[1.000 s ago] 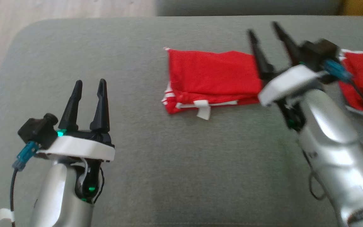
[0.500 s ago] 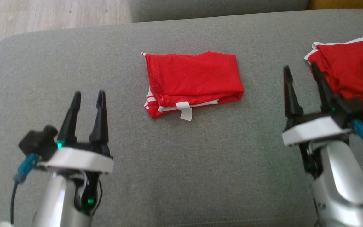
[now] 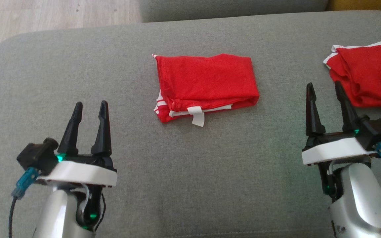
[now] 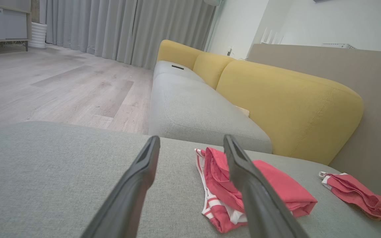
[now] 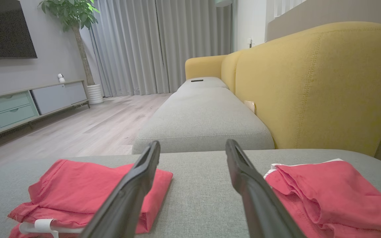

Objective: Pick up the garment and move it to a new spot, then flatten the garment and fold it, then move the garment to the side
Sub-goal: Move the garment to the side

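The folded red garment (image 3: 207, 82) lay flat in the middle of the grey cushion (image 3: 190, 178), with a white tag (image 3: 197, 118) poking out at its near edge. The left tool (image 3: 91, 103) sat well to its left, fingers parted and empty. The right tool (image 3: 323, 84), to its right, was likewise spread and held nothing. A second red garment (image 3: 365, 77) lay just beyond the right tool, its far side cut off by the head view's edge. In the left wrist view one finger hid part of the folded garment.

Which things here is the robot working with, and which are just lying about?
Job: folded red garment, left tool, right tool, grey cushion; second red garment possibly too.
Lying about: yellow backrest, television, potted plant, cabinet.
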### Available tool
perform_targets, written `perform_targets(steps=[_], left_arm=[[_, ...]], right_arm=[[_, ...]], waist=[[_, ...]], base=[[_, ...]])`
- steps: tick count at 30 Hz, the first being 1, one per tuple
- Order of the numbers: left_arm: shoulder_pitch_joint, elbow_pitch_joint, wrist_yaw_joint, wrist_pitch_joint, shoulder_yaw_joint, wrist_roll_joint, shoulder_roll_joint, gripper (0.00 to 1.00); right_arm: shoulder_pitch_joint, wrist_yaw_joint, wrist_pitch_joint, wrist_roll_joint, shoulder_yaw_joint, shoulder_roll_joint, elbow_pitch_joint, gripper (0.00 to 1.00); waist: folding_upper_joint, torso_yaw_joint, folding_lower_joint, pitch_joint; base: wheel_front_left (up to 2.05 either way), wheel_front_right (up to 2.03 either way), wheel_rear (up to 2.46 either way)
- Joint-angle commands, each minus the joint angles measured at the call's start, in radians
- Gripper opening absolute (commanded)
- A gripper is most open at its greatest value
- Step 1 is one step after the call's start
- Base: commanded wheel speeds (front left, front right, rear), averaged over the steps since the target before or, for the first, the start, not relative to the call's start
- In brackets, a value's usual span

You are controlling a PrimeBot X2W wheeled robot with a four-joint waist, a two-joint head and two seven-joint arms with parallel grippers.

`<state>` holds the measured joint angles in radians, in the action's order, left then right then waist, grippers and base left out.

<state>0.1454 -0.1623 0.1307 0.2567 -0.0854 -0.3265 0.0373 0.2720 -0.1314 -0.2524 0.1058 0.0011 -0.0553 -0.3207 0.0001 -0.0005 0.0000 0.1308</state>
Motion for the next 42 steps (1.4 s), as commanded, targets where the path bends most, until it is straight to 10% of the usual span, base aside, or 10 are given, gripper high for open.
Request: perform_targets(steps=[1, 15, 40, 42], left_arm=[[0.035, 0.036, 0.000, 0.005, 0.029, 0.011, 0.013, 1.00], [0.087, 0.028, 0.000, 0.005, -0.033, 0.004, 0.013, 1.00], [0.144, 0.006, 0.000, 0.005, -0.088, -0.014, 0.013, 1.00], [0.145, 0.006, 0.000, 0.005, -0.089, -0.013, 0.013, 1.00]], right_arm=[[0.027, 0.001, -0.009, 0.006, 0.028, 0.005, 0.028, 1.00], [0.109, 0.001, 0.047, -0.031, 0.050, 0.005, -0.066, 1.00], [0.430, 0.001, 0.308, 0.058, 0.045, 0.005, -0.584, 1.00], [0.440, 0.001, 0.301, 0.053, 0.080, 0.005, -0.603, 0.00]], waist=[[-0.0001, 0.002, 0.0000, 0.001], [-0.0001, 0.062, 0.0000, 0.091], [-0.0001, 0.176, 0.0000, 0.174], [-0.0001, 0.164, 0.0000, 0.169]], base=[[0.00, 0.00, 0.00], [0.00, 0.00, 0.00], [0.00, 0.00, 0.00], [0.00, 0.00, 0.00]])
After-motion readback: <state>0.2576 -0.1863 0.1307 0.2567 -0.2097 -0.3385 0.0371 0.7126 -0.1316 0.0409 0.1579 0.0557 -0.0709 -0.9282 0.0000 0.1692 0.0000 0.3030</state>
